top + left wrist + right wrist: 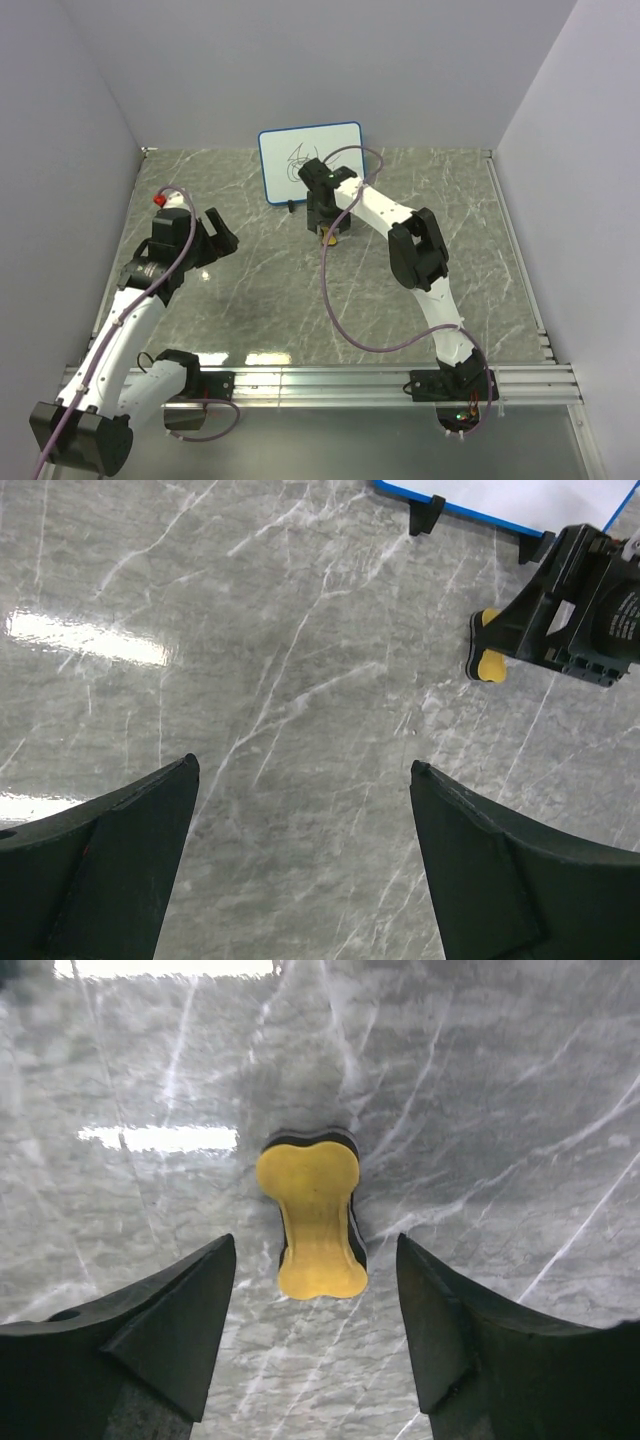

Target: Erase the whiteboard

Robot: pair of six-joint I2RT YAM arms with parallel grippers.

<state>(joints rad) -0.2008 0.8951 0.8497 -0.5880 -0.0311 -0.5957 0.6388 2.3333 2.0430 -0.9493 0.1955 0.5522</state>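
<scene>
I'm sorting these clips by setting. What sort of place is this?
Probably a robot test cell: plain walls box in a marble-look table, with an aluminium rail holding both arms.

A grey marble-patterned table (250, 300) with white veins fills the cell — plain pale walls (320, 60) close it at the back, left and right. A ribbed aluminium rail (330, 385) runs along its near edge, and bright streaks of glare (90, 640) lie on the glossy surface

The whiteboard (515, 495) is cut by the left wrist view's top edge, its scribble (297, 158) out of that view.
</scene>
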